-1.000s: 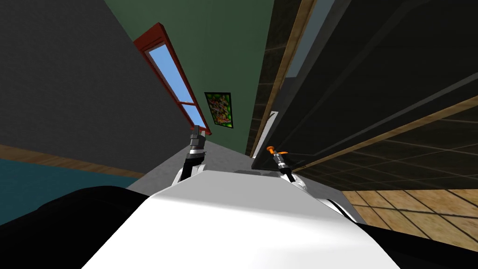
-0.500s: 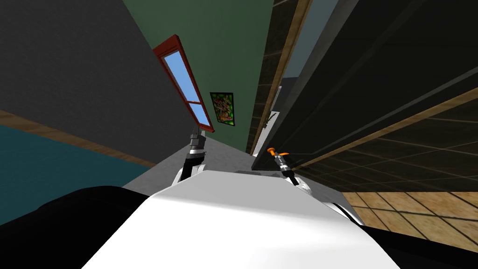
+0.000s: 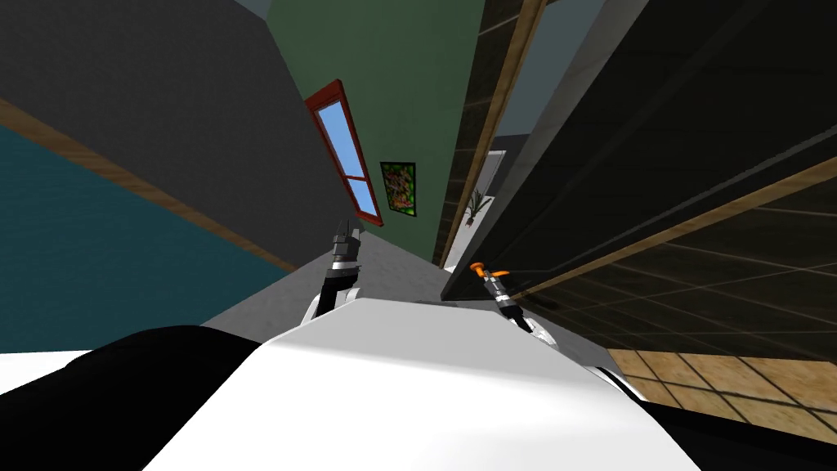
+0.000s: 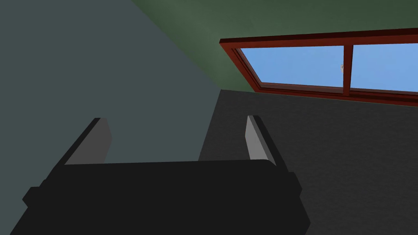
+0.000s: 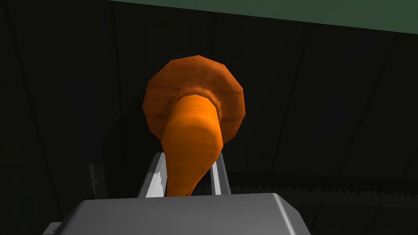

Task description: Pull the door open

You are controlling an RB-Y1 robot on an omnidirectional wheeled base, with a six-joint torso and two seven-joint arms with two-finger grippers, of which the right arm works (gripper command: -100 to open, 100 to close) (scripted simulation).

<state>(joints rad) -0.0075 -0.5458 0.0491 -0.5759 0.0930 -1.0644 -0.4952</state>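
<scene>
- The right claw (image 5: 187, 160) is closed on the orange door handle (image 5: 192, 122); its two thin fingers (image 5: 156, 173) press the handle's stem from both sides, close to the dark box of the claw.
- The handle has a round orange plate that lies flat against the dark door (image 5: 326, 102), and a thicker stem that comes out from this plate toward the claw.
- In the head view, the right claw (image 3: 490, 279) reaches forward from the right side of the robot and meets the door handle (image 3: 481, 266) near the lower free edge of the door (image 3: 654, 147).
- The door is a large, dark panel on the right, and it stands at an angle to the wooden door frame (image 3: 499, 123).
- Between the door's edge and the frame there is a gap, and in it a small potted plant (image 3: 474, 204) is visible in a pale area.
- The left claw (image 3: 346, 233) is raised in front of the left side of the robot, well apart from the door and the handle.
- In the left wrist view, the left claw (image 4: 177, 119) is open: its fingers stand wide apart and hold nothing.
</scene>
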